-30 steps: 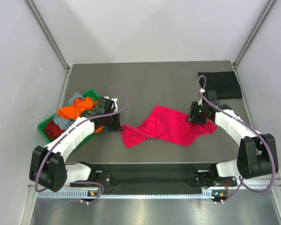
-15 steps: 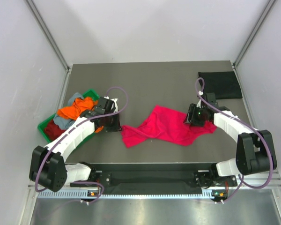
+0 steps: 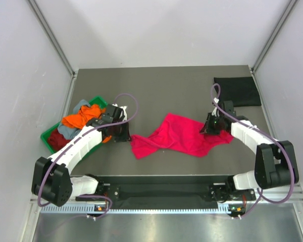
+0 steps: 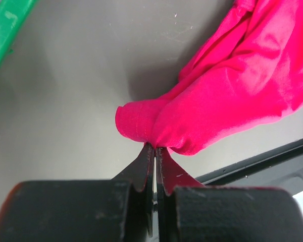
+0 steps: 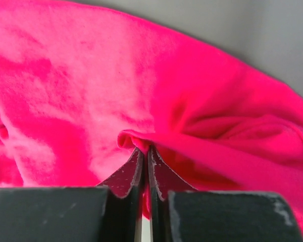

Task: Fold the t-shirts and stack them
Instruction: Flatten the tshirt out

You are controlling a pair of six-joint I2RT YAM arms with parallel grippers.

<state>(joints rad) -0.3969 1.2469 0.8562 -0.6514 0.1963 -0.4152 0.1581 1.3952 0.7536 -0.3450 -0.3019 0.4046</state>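
At the far left I saw the green tray (image 3: 46, 135) at the surface's (image 3: 161, 88) edge, heaped with the orange t-shirt (image 3: 78, 119), the grey-blue t-shirt (image 3: 81, 105) and the dark red t-shirt (image 3: 55, 139). Just right of it, my left tool (image 4: 154, 147) was clenched on the rolled left end of the pink-red t-shirt (image 3: 178, 135), with the cloth bunched right at the fingertips. The shirt lay rumpled across the middle of the surface, its near hem close to the black rail along the front. My right tool (image 5: 144, 149) was pinched shut on a raised ridge of the same shirt near its right end. Beyond the shirt, the surface lay bare up to the back wall. The black t-shirt (image 3: 237, 91) lay folded flat in the far right corner, well apart from the pink-red one.
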